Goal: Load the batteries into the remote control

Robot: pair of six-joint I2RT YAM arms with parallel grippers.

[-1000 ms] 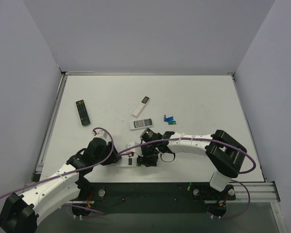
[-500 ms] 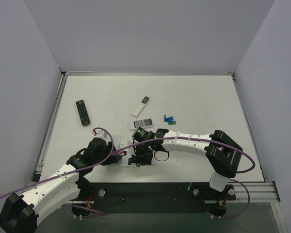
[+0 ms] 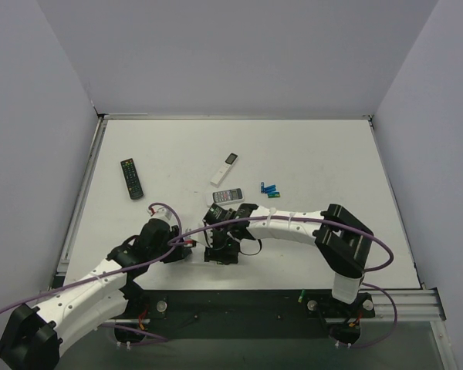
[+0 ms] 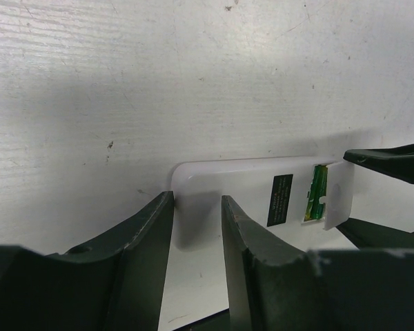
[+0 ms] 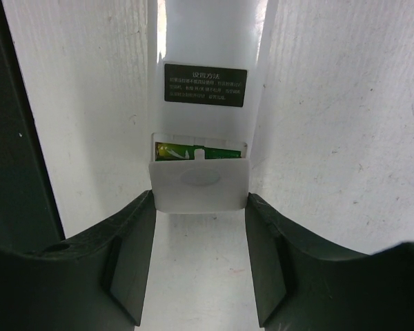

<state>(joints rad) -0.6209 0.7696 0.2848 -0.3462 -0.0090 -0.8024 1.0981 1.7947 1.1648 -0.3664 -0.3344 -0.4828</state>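
The short white plastic remote control (image 5: 205,41) lies back-up on the tabletop (image 5: 331,103). It looks light, stiff and slick, so I'd pinch it across its narrow sides. The right hand (image 5: 200,200) clamps its bay end, where a green battery (image 5: 183,150) peeks out. The left hand (image 4: 196,198) straddles its rounded end, fingers slightly apart; I cannot tell whether it has a grip.

Robot lab test cell: white tabletop (image 3: 309,154) boxed by plain grey walls (image 3: 239,54), metal mounting rail (image 3: 405,297) at near edge.
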